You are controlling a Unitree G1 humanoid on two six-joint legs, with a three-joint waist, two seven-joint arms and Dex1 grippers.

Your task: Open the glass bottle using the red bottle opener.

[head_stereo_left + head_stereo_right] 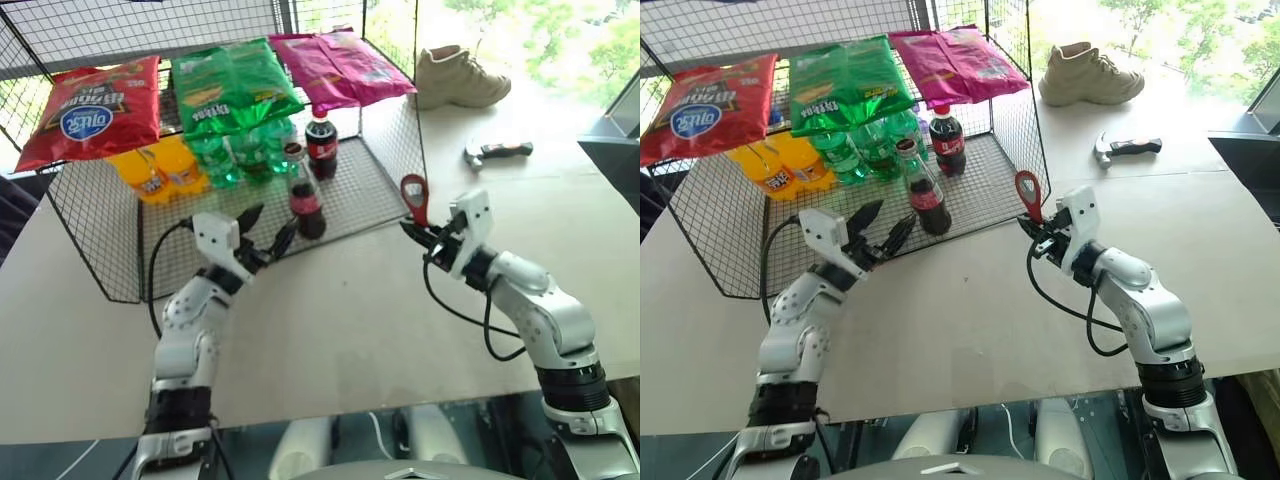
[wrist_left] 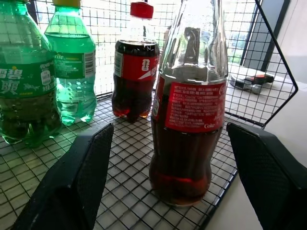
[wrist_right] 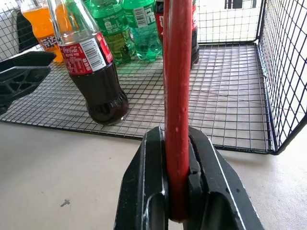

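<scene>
Left wrist view puts the glass bottle [image 2: 189,110] between your left gripper's [image 1: 268,238] two fingers [image 2: 72,179], nearer the right one, which stand spread wide with air on both sides of the glass. In the left eye view the bottle stands upright at centre frame, near the front edge of the wire rack [image 1: 110,270], with the stouter cola bottle [image 1: 321,143] just behind it and the green bottles [image 1: 225,155] up and to the left.

Your right gripper [image 1: 418,232] sits right of centre, its jaws pressed together on the handle of the red bottle opener [image 1: 414,197], the ring head standing up above the fingers. It is well apart from the bottle.

The step in hand looks like securing the bottle before the opener goes to the cap. Some advice:

- Ease the left gripper further in so the fingers bracket the body at the red label, not the narrow neck, then close. The waist below the label may slip.
- Keep the fingers off the rack's front wire; it lies close under them.
- Hold the bottle upright once gripped; a tilt would make the cap harder to hook.
- Only then bring the ring head across toward the crown cap, approaching from the right, clear of the stouter bottle.
- The opener's handle is thin, so watch for it twisting in the jaws under leverage.
</scene>
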